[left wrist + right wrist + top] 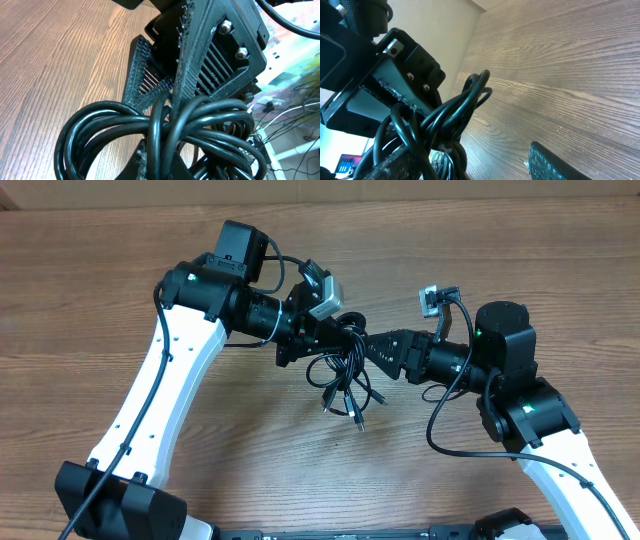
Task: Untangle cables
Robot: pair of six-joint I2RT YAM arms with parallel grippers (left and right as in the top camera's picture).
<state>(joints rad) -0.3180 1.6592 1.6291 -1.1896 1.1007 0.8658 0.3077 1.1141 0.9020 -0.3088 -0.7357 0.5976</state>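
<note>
The left gripper [336,340] is clamped on the cables [345,383], one tangled bunch hanging just below its tips over the wooden table [120,270]. Close on its right, the right gripper [374,348] faces it, fingers spread, one finger against the loops. There are two grippers. The cords are too knotted to count.

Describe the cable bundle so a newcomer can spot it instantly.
Above the wooden table, look mid-scene where both arms meet. The left claw pinches the cables: a bunch of thin black loops with loose plug ends, unlike the thicker wires fixed to the arms.
</note>
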